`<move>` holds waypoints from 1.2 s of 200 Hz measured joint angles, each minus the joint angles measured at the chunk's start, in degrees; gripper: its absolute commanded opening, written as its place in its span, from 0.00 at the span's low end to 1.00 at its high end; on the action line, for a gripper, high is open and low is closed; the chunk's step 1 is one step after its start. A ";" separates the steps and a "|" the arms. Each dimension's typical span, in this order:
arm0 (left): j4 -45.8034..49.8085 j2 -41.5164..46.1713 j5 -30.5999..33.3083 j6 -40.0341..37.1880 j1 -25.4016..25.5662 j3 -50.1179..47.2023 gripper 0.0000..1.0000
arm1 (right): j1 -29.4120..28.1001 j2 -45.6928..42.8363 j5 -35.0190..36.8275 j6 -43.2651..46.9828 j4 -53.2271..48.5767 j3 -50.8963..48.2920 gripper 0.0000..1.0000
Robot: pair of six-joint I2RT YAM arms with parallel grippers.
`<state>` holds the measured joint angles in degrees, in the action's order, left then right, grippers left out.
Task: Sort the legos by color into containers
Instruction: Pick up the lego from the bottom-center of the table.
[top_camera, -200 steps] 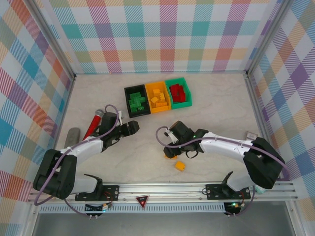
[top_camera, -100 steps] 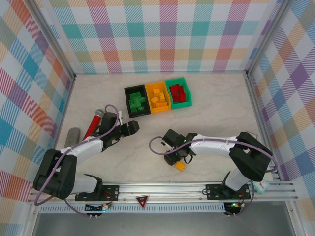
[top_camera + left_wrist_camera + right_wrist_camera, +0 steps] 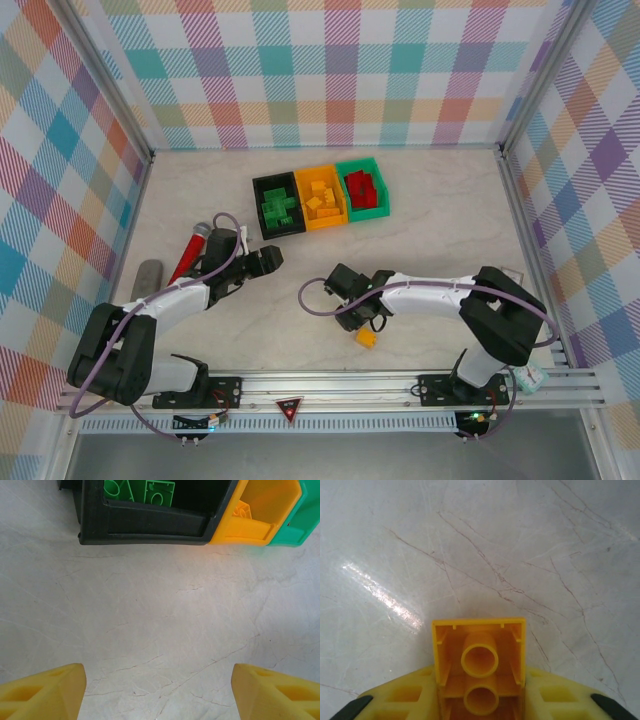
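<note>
A pale marble-look counter [image 3: 520, 540], smooth and glossy, with fine dark veins and a streak of glare. A yellow lego [image 3: 480, 665] of smooth moulded plastic; tool fingers [image 3: 405, 697] of matt yellow plastic. A black bin [image 3: 145, 525] of slightly shiny plastic

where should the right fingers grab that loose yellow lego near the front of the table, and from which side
Pinch the yellow lego across the two flat walls along its row of tubes, coming down from above. It lies hollow side toward the wrist camera, and those walls are parallel. The right fingers sit flush on both walls.
</note>
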<state>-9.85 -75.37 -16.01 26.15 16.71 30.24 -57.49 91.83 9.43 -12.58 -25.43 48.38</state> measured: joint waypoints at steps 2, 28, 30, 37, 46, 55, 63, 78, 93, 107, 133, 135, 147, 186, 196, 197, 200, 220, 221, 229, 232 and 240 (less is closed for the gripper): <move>0.00 0.00 0.00 0.00 0.00 0.00 0.77 | -0.02 0.00 0.02 0.00 -0.02 0.00 0.32; 0.00 0.00 -0.02 0.00 0.00 0.00 0.77 | -0.02 0.04 0.00 0.00 -0.04 0.07 0.29; 0.00 0.00 -0.02 0.00 0.00 0.00 0.77 | -0.02 0.04 0.00 0.00 -0.04 0.07 0.29; 0.00 0.00 -0.02 0.00 0.00 0.00 0.77 | -0.02 0.04 0.02 0.00 -0.04 0.07 0.28; 0.00 0.00 -0.02 0.00 0.00 0.00 0.77 | -0.02 0.04 0.02 0.00 -0.04 0.07 0.28; 0.00 0.00 0.00 0.00 0.00 0.00 0.77 | -0.02 0.04 0.02 -0.02 -0.04 0.07 0.28; 0.00 0.00 -0.02 0.00 0.00 0.00 0.77 | -0.02 0.04 0.02 -0.04 -0.02 0.07 0.28; 0.00 0.00 -0.02 0.00 0.00 0.00 0.77 | -0.02 -0.04 0.02 -0.20 0.02 0.07 0.28; 0.00 0.00 -0.02 0.00 0.00 0.00 0.77 | -0.13 -0.07 0.24 -0.42 0.07 0.07 0.28; 0.00 0.00 -0.02 0.00 0.00 0.00 0.77 | -0.24 -0.07 0.42 -0.87 0.15 0.07 0.28; 0.00 0.00 -0.02 0.00 0.00 0.00 0.76 | -0.28 -0.44 0.42 -1.95 1.62 0.17 0.27; 0.00 0.00 -0.02 0.00 0.00 0.00 0.77 | -0.28 -0.48 0.44 -2.01 1.81 0.20 0.28; 0.00 0.00 -0.02 0.00 0.00 0.00 0.77 | -0.26 -0.83 0.42 -2.38 2.45 0.55 0.28; 0.00 0.00 -0.04 0.00 0.00 0.00 0.77 | 0.33 -1.46 0.39 -3.67 4.79 1.77 0.27; 0.00 0.00 -0.02 0.00 0.00 0.00 0.77 | 0.70 -1.46 0.33 -3.98 5.27 1.90 0.27; 0.00 0.00 -0.02 0.00 0.00 0.00 0.77 | 0.72 -1.46 0.31 -4.00 5.31 1.92 0.27; 0.00 0.00 -0.02 0.00 0.00 0.00 0.77 | 0.85 -1.46 0.15 -4.15 5.44 1.99 0.27; 0.00 0.00 -0.04 0.00 0.00 0.00 0.77 | 1.57 -1.46 -0.11 -4.79 5.97 2.62 0.27; 0.00 0.00 -0.04 0.00 0.00 0.00 0.76 | 1.62 -1.46 -0.13 -4.81 5.99 2.64 0.27; 0.00 0.00 -0.04 0.00 0.00 0.00 0.77 | 1.97 -1.46 -0.39 -4.96 6.34 3.02 0.27; 0.00 0.00 -0.04 0.00 0.00 0.00 0.77 | 2.12 -1.46 -0.50 -5.01 6.49 3.19 0.27; 0.00 0.00 -0.04 0.02 0.00 0.00 0.77 | 2.54 -1.46 -0.81 -5.14 6.62 3.63 0.27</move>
<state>-9.85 -75.37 -16.05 26.17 16.71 30.24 -54.96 90.37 8.62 -17.72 -18.81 52.01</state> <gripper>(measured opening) 0.768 0.333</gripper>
